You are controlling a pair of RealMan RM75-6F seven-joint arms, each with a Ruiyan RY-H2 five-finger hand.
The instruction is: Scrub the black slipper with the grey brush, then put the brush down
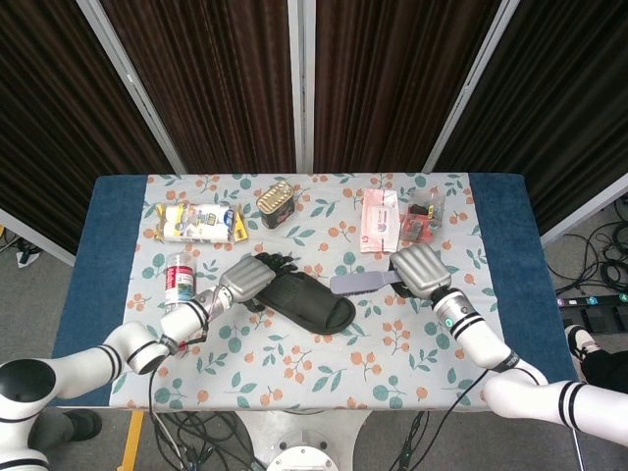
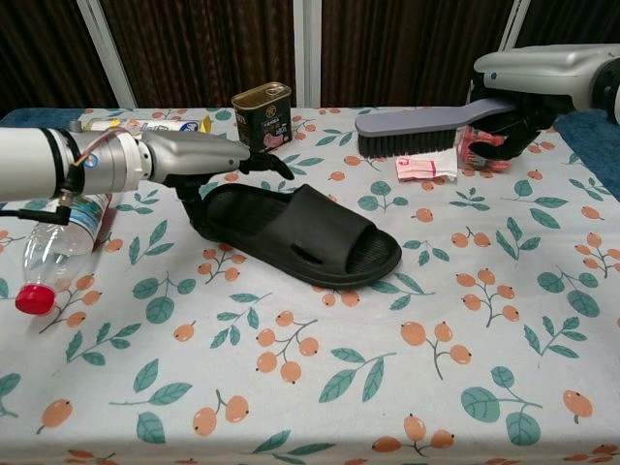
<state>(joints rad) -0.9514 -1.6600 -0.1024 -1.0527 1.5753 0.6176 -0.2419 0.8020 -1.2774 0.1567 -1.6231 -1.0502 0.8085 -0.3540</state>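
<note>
Centrally, black slipper (image 1: 301, 300) (image 2: 295, 232) lies flat on the floral tablecloth (image 2: 436, 387), heel end toward the robot's left; left hand (image 1: 247, 278) (image 2: 184, 157) sits over that heel end, fingers extended across it and thumb down at its rim, though whether it actually clamps the slipper I cannot tell. Right hand (image 1: 421, 270) (image 2: 528, 87) grips the handle of the grey brush (image 1: 361, 284) (image 2: 417, 131), bristles down, held in the air clear of the slipper's toe end. Behind: tin can (image 2: 263, 118), plastic bottle (image 2: 53, 242) lying at the left.
</note>
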